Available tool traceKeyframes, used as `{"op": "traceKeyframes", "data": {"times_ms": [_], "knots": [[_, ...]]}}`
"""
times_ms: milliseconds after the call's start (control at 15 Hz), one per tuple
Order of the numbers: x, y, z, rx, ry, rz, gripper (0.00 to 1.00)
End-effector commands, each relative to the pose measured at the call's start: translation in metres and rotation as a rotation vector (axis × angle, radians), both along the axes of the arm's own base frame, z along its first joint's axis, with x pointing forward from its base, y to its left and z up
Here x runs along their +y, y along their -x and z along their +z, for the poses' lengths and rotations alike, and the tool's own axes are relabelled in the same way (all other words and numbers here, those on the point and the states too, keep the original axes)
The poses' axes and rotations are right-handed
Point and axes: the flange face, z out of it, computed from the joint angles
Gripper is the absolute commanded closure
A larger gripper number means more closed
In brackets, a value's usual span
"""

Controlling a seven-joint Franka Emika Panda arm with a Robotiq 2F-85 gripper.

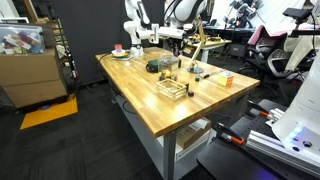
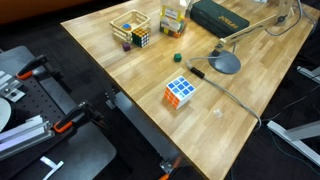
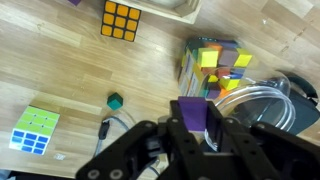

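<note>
Where the tabletop [image 1: 200,100] shows in an exterior view, we cannot make out the grip. In an exterior view, a Rubik's cube [image 2: 180,92] lies apart. In the wrist view, the hand [image 3: 193,126] is clamped on a purple block [image 3: 193,110] beside a clear tub of coloured blocks. We judge that a shallow pinch could drop the block onto the table.

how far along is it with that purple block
Done: the hand is shut on the purple block, as the wrist view shows. In hand: the block seems held above the wooden table, beside the clear tub of coloured blocks and not far from the small green die. Left: setting it down; it appears to rest on nothing yet.
</note>
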Motion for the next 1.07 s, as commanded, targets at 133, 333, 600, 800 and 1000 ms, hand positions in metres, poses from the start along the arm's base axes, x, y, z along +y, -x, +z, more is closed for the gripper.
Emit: {"op": "traceKeyframes", "data": {"times_ms": [133, 333, 600, 800, 1000], "knots": [[-0.002, 0.000, -0.001, 0.005, 0.001, 0.002, 0.93], [0.006, 0.013, -0.018, -0.002, 0.003, 0.096, 0.93], [-0.002, 0.004, -0.021, -0.025, 0.015, 0.134, 0.93], [-0.017, -0.004, -0.014, -0.054, 0.022, 0.167, 0.93], [-0.029, -0.014, -0.008, -0.088, 0.033, 0.214, 0.93]]}}
